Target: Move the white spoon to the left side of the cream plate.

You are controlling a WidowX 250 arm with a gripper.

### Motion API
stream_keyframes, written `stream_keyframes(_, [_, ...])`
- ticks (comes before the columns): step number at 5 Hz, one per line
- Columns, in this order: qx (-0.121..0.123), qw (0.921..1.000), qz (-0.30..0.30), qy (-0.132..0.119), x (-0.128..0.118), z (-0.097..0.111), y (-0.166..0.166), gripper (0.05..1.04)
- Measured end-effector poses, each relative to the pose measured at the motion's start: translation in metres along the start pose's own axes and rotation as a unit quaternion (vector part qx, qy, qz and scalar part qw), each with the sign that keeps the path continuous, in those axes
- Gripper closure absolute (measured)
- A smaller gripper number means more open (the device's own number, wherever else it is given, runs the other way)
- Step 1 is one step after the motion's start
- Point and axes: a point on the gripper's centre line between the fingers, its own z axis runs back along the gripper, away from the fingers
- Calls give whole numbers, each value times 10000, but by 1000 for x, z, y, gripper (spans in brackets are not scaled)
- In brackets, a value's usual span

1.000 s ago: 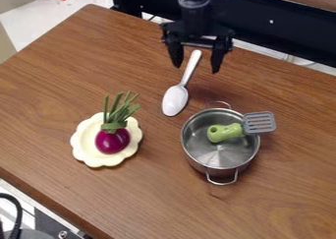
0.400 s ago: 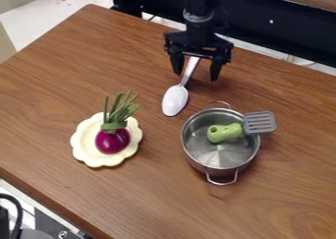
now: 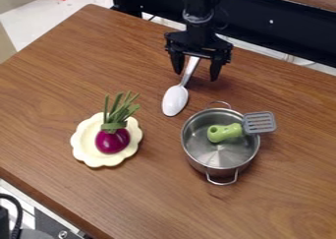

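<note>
My gripper (image 3: 196, 76) hangs at the top centre of the camera view, open, its two fingers on either side of the white spoon's handle. The white spoon (image 3: 175, 100) lies on the table with its bowl toward the camera; the top end of its handle is hidden behind the gripper. To the lower left sits the cream plate (image 3: 85, 143), scalloped at the rim, bearing a purple vegetable (image 3: 112, 140) with green stalks.
A steel pot (image 3: 220, 157) with two wire handles stands right of the plate. In it rests a green-handled utensil (image 3: 225, 133), its grey slotted head (image 3: 259, 122) over the right rim. The wooden table's (image 3: 46, 80) far edge runs behind the gripper.
From the oldest frame, my gripper has come slightly down and toward the camera, now covering the end of the spoon's handle. The spoon, plate and pot have stayed put.
</note>
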Motion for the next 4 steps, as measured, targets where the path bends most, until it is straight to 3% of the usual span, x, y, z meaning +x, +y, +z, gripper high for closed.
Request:
stream_keyframes(1, [55, 9998, -47, 164, -3, -13, 4, 87])
stream_keyframes(4, [-100, 9994, -88, 331, -3, -20, 6, 87])
